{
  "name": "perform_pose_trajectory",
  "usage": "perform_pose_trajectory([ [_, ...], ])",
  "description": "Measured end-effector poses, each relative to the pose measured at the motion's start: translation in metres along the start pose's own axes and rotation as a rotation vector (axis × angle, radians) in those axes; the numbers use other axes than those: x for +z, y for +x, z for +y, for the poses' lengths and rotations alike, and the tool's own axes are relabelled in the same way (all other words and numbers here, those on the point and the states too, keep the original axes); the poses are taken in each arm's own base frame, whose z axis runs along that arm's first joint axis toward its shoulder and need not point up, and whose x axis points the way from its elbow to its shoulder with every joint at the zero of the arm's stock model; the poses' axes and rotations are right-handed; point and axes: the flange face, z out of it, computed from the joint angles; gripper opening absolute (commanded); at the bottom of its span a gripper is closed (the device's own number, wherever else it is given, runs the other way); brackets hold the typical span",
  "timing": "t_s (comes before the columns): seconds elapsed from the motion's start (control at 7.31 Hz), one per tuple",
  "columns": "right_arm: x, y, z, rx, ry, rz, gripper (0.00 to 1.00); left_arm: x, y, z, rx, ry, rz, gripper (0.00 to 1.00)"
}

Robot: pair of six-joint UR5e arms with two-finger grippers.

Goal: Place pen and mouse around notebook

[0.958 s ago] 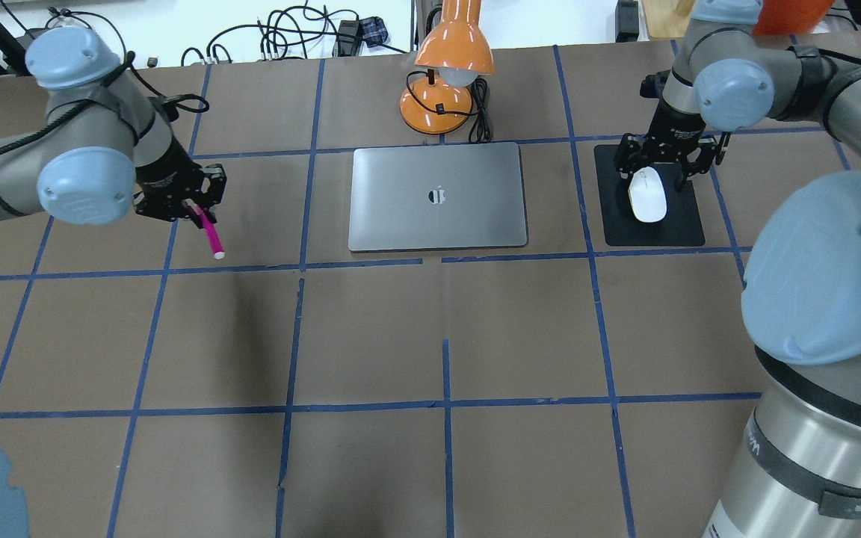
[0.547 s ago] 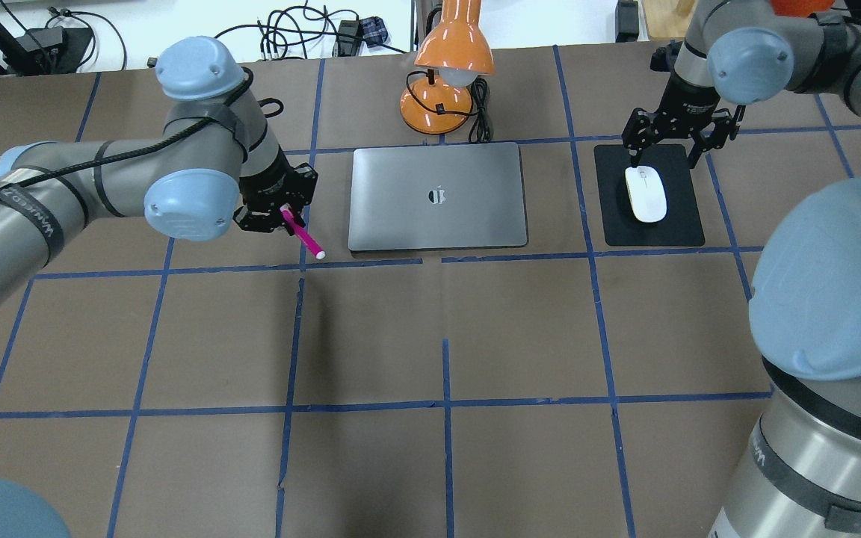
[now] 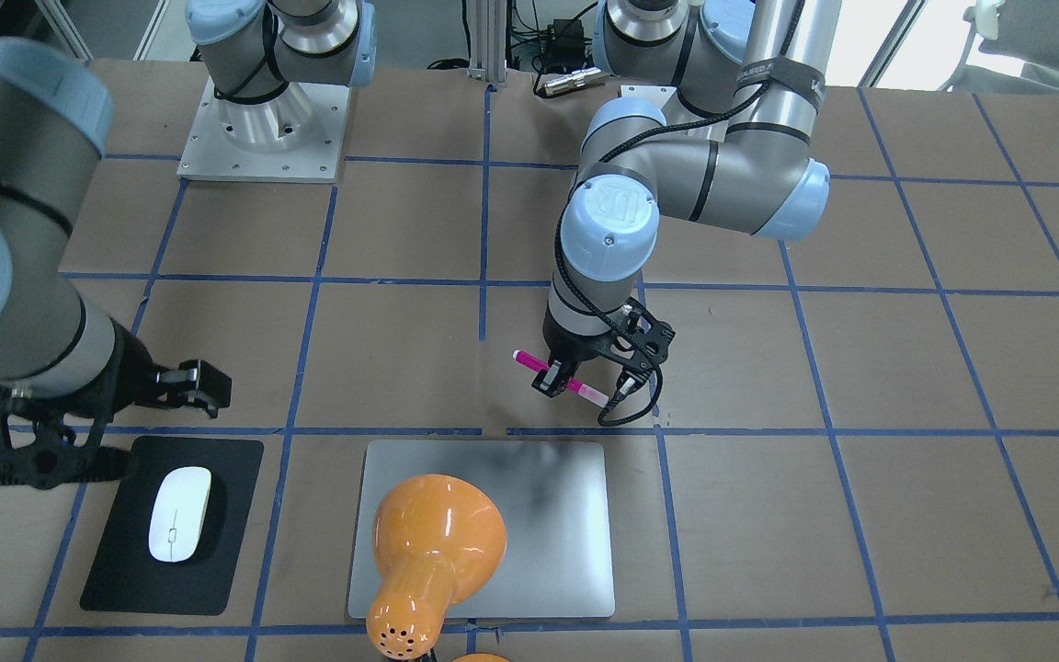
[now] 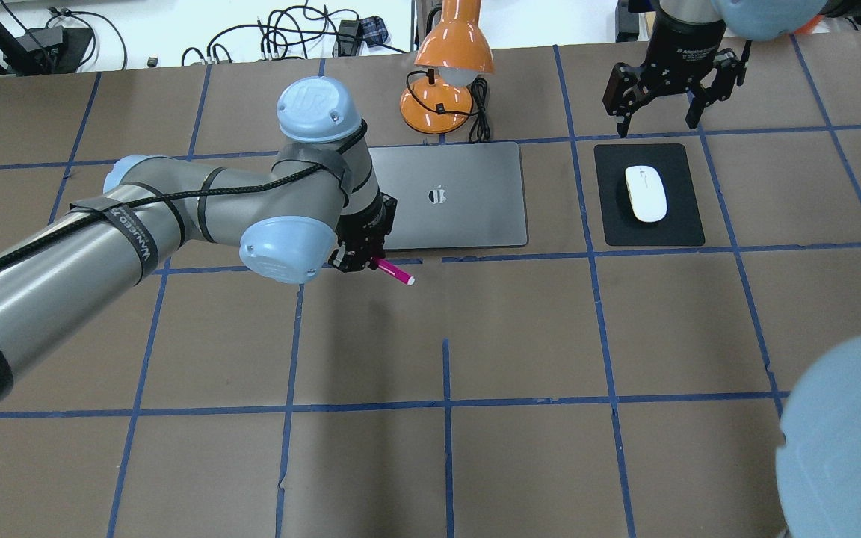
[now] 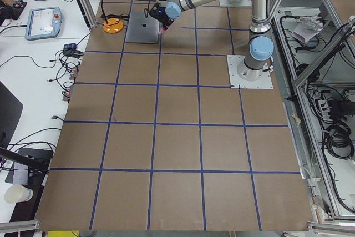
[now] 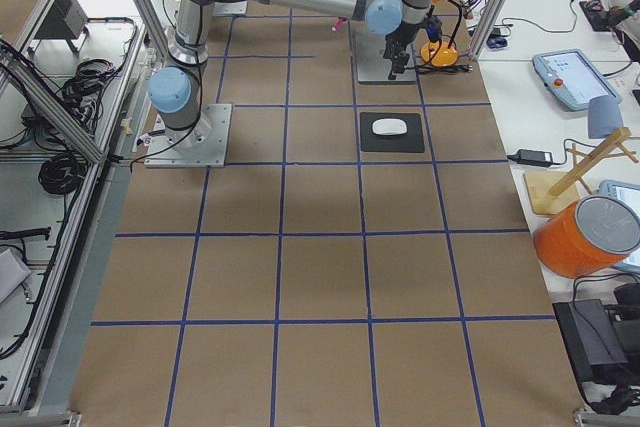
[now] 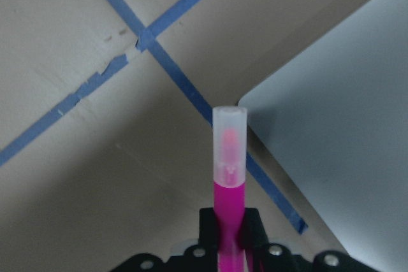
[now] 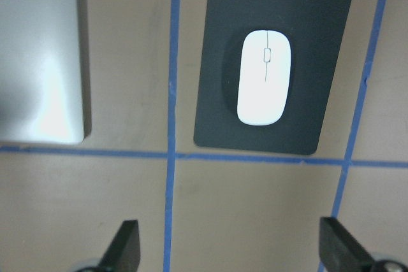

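Note:
The magenta pen [image 4: 394, 274] with its pale cap sticks out of my left gripper [image 4: 362, 260], which is shut on it just above the table. It hangs beside the near left corner of the silver-grey notebook [image 4: 468, 213]; the wrist view shows the pen [image 7: 228, 157] over blue tape next to that corner [image 7: 344, 144]. The white mouse [image 4: 646, 193] lies on a black mat [image 4: 681, 224] to the notebook's right. My right gripper [image 4: 658, 119] is open beyond the mat, raised, holding nothing; its wrist view looks down on the mouse [image 8: 264, 76].
An orange desk lamp [image 4: 449, 67] with its cord stands just behind the notebook and covers part of it in the front-facing view [image 3: 433, 542]. Blue tape lines grid the brown table. Cables lie along the far edge.
My left arm has carried the pen rightwards, from well left of the notebook to its near left corner. The right gripper has drawn back and up from the mouse, which stays on the mat.

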Motion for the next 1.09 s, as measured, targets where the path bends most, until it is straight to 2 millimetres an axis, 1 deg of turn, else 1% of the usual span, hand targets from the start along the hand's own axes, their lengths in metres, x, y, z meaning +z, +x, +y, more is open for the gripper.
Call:
perform_pose_trajectory([
  [0.14, -0.045, -0.010, 0.042, -0.015, 0.036, 0.007, 1.00, 0.007, 0.000, 0.011, -0.074, -0.008, -0.011, 0.00],
  [0.27, -0.073, -0.018, 0.076, -0.024, 0.060, 0.000, 1.00, 0.014, 0.002, 0.019, -0.146, -0.018, -0.020, 0.00],
  [0.41, -0.078, -0.024, 0.093, -0.030, 0.060, -0.018, 1.00, 0.022, 0.005, 0.025, -0.202, -0.021, -0.015, 0.00],
  [0.55, -0.069, -0.030, 0.100, -0.039, 0.051, -0.032, 1.00, 0.030, 0.010, 0.031, -0.248, -0.020, 0.002, 0.00],
  [0.68, -0.054, -0.035, 0.098, -0.049, 0.073, -0.041, 1.00, 0.038, 0.015, 0.039, -0.281, -0.020, 0.015, 0.00],
  [0.82, -0.047, -0.039, 0.092, -0.056, 0.143, -0.055, 1.00, 0.047, 0.017, 0.049, -0.305, -0.021, 0.015, 0.00],
  [0.96, -0.046, -0.041, 0.086, -0.057, 0.204, -0.067, 1.00, 0.056, 0.018, 0.058, -0.321, -0.021, 0.007, 0.00],
  [1.09, -0.048, -0.042, 0.084, -0.054, 0.223, -0.069, 1.00, 0.062, 0.019, 0.065, -0.326, -0.021, 0.001, 0.00],
])
